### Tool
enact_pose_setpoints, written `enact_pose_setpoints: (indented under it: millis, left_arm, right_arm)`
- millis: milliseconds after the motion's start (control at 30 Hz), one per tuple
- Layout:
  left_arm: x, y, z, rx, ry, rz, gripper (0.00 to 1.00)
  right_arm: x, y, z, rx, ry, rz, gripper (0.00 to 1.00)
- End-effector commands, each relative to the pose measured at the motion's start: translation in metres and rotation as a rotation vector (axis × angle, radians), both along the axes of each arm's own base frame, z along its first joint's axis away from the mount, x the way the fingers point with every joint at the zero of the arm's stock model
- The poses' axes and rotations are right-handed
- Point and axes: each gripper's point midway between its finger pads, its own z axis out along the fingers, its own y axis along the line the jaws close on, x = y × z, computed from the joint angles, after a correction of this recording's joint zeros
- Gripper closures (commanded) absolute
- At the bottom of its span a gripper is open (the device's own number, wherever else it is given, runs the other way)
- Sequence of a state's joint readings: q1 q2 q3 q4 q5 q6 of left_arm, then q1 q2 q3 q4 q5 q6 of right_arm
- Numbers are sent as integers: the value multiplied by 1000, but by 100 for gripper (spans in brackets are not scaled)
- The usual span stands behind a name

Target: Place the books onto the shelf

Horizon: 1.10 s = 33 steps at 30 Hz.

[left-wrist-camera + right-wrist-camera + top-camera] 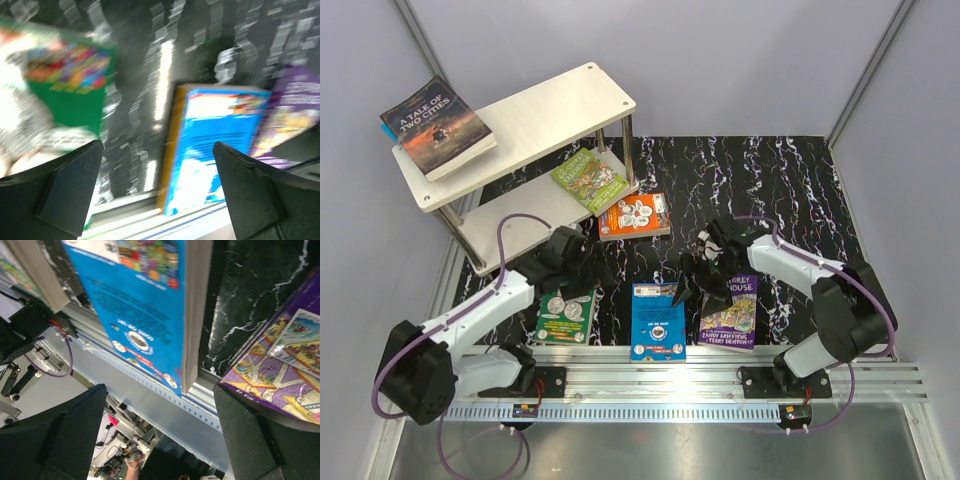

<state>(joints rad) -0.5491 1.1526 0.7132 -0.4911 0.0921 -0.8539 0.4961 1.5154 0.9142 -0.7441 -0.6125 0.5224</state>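
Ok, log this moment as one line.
left fingers open, empty | right fingers open, empty | dark book on top of shelf | blue book, purple book on table

"A TALE OF TWO CITIES" on the dark book (438,127) far beyond the left hand (582,268); "TERRY DENTON" on the purple book (730,320) beside the right hand (692,280).

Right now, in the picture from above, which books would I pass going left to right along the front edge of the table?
Green book → blue book → purple book.
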Motion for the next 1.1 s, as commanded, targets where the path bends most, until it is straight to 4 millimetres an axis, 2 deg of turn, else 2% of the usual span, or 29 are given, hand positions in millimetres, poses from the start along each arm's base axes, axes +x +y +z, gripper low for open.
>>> enact_pose_setpoints:
  millis: [0, 100, 233, 367, 500, 533, 600, 700, 767, 800, 900, 933, 967, 1000, 1033, 1067]
  left_arm:
    - [-9, 10, 4, 65, -36, 4, 1]
    - [-20, -15, 8, 31, -65, -113, 1]
    - [-40, -55, -2, -43, -40, -222, 1]
    - [-52, -83, -27, -49, 32, -255, 1]
    - [-67, -110, -69, 45, 169, -313, 1]
    - [-77, -117, -74, 62, 187, -349, 1]
    - [-81, -129, -82, 76, 213, -368, 1]
    - [-88, -143, -86, -1, 230, -375, 1]
    - [-90, -154, -76, -92, 218, -386, 1]
    - [-89, -161, -72, -153, 193, -381, 1]
    - [-84, -175, -44, -294, 121, -381, 3]
    - [-82, -178, -36, -327, 103, -381, 10]
    - [-79, -187, -15, -404, 57, -391, 13]
    - [-78, -188, -8, -437, 40, -393, 17]
    - [-79, -191, 2, -477, 25, -404, 20]
    - [-76, -198, 23, -546, -22, -413, 22]
  right_arm:
    - [-1, -4, -20, -24, 15, -27, 4]
    - [-9, -4, -39, -9, 41, -34, 5]
    - [-14, -2, -60, -16, 61, -19, 6]
    - [-14, 5, -66, -7, 64, -15, 7]
    - [-18, 20, -70, -23, 57, 32, 7]
    - [-21, 25, -71, -36, 55, 55, 7]
    - [-23, 28, -72, -43, 48, 74, 8]
    - [-25, 24, -75, -60, 43, 81, 12]
    - [-31, 21, -81, -66, 50, 92, 20]
    - [-33, 20, -83, -63, 58, 95, 30]
    - [-41, 17, -91, -57, 83, 103, 50]
    - [-42, 15, -93, -63, 86, 105, 54]
    - [-42, 15, -94, -65, 83, 106, 56]
    - [-42, 14, -93, -68, 79, 114, 62]
    - [-40, 15, -92, -67, 69, 114, 64]
    - [-38, 15, -91, -65, 63, 115, 65]
